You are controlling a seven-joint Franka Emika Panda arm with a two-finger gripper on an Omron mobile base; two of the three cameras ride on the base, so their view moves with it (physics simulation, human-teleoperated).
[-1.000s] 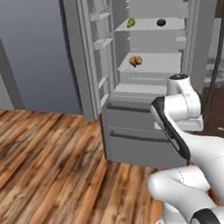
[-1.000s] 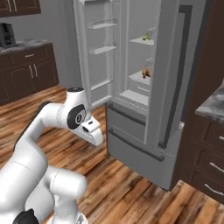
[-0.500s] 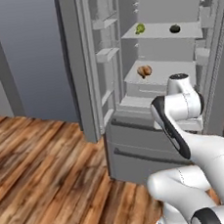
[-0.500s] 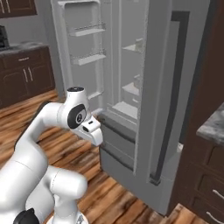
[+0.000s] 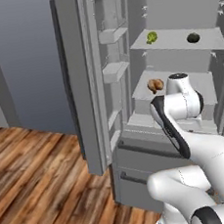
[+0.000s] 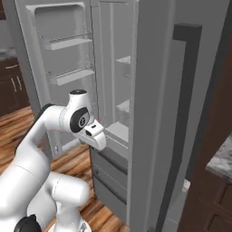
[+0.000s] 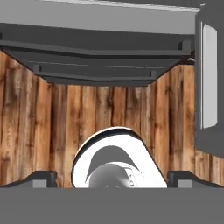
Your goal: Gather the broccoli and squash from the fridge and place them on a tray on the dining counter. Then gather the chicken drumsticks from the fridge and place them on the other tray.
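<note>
- The fridge (image 5: 130, 82) stands with its doors swung open; both base views show it larger and nearer than one second ago, so the cameras have moved toward it, not the items.
- The broccoli (image 5: 152, 37) lies on the upper shelf (image 5: 174, 40) inside the fridge, toward the left end.
- A small dark round item (image 5: 193, 37) sits on the same shelf, well apart to the right of the broccoli.
- The chicken drumsticks (image 5: 155, 85) lie on the shelf below, just left of the arm's upper joint as seen in the left base view. Their positions on the shelves match the earlier frames.
- In the right base view the open right door hides the interior that was visible earlier.
- The gripper (image 7: 112, 178) points down at the wooden floor (image 7: 52, 131); the fridge's lower drawers (image 7: 96, 57) cross the top of the hand view.
- The jaws stand fully apart, with one fingertip at each bottom corner of the hand view, and hold nothing.
</note>
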